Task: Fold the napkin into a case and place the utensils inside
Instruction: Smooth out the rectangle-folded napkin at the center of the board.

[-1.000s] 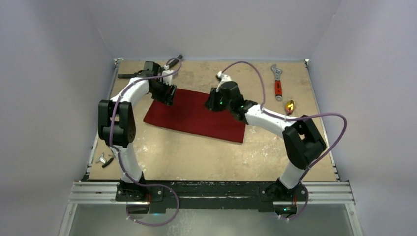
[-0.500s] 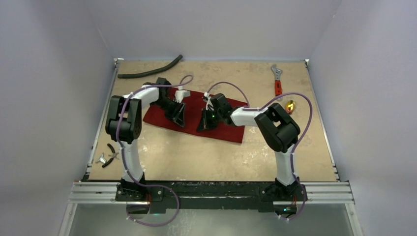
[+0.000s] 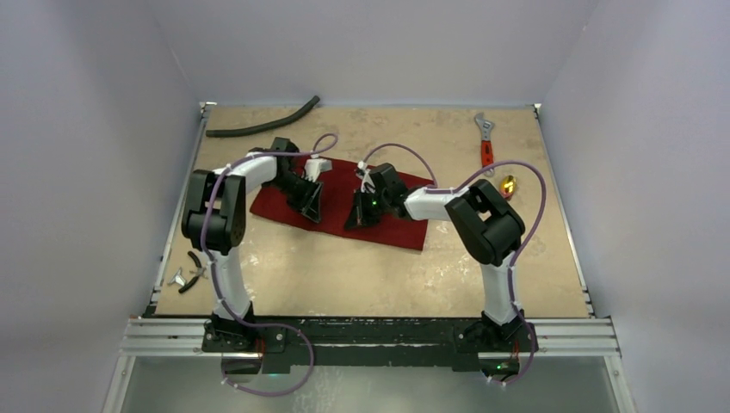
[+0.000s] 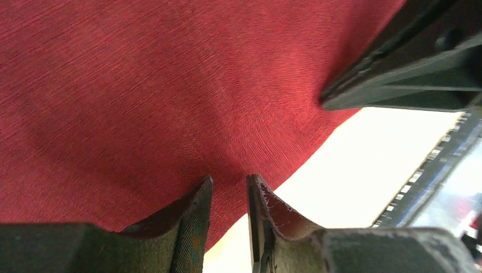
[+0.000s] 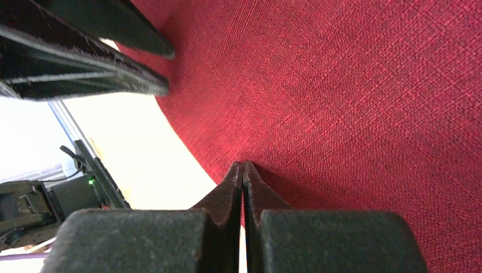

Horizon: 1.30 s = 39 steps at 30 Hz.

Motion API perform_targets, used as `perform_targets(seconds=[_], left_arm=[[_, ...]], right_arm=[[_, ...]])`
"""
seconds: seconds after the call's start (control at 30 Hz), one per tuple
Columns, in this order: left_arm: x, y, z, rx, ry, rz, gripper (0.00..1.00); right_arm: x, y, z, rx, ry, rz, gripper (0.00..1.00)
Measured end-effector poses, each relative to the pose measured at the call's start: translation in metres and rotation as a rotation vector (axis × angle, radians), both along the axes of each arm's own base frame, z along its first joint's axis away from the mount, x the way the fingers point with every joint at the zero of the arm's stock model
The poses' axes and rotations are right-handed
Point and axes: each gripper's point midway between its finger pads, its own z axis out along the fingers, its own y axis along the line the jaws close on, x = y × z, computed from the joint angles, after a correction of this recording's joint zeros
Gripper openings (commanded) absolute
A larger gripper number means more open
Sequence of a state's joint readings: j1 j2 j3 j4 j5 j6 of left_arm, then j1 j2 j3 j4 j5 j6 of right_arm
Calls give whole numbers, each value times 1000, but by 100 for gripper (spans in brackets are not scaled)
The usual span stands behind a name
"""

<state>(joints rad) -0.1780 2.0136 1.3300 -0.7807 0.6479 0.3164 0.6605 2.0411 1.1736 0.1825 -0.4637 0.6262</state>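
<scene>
Tan tabletop (image 3: 344, 275), napkin (image 3: 336, 198) spread flat, unfolded. At napkin's near edge: right gripper (image 5: 242, 170) shut, tips pressing on cloth, left gripper (image 4: 228, 187) narrowed to a slit around it. Probably starting the first fold; next, lift evenly and carry toward napkin's far edge.

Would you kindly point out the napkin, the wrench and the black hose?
napkin (image 3: 398, 229), top view, bare near right part of the cloth
wrench (image 3: 487, 155), top view, red handle
black hose (image 3: 258, 128), top view, middle of its length
</scene>
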Motion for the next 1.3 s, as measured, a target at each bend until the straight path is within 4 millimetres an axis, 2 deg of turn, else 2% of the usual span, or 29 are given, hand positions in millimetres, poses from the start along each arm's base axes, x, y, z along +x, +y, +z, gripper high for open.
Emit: perform_targets(seconds=[0.13, 0.33, 0.47, 0.57, 0.67, 0.73, 0.87, 0.97, 1.07, 1.3], left_arm=[[14, 17, 0, 102, -96, -6, 30], [27, 31, 1, 191, -165, -4, 31], [36, 31, 12, 186, -178, 6, 34], [40, 20, 30, 106, -180, 11, 34], [33, 4, 43, 11, -149, 3, 33], [23, -5, 43, -35, -113, -11, 32], [-5, -14, 25, -81, 21, -27, 30], [-20, -11, 6, -71, 117, -21, 29], [-26, -8, 5, -83, 163, -7, 27], [-12, 23, 2, -38, 193, 55, 25]], right_arm=[[0, -4, 0, -2, -8, 1, 0], [2, -17, 0, -9, -7, -16, 0], [4, -19, 0, -8, -6, -18, 0], [4, -20, 0, -7, -6, -19, 0], [4, -20, -1, -7, -7, -19, 0], [4, -20, -1, -6, -7, -20, 0], [4, -20, -1, -6, -7, -20, 0], [4, -20, -1, -6, -7, -20, 0], [4, -20, -1, -7, -7, -20, 0], [1, -24, -1, -10, -16, -26, 0]])
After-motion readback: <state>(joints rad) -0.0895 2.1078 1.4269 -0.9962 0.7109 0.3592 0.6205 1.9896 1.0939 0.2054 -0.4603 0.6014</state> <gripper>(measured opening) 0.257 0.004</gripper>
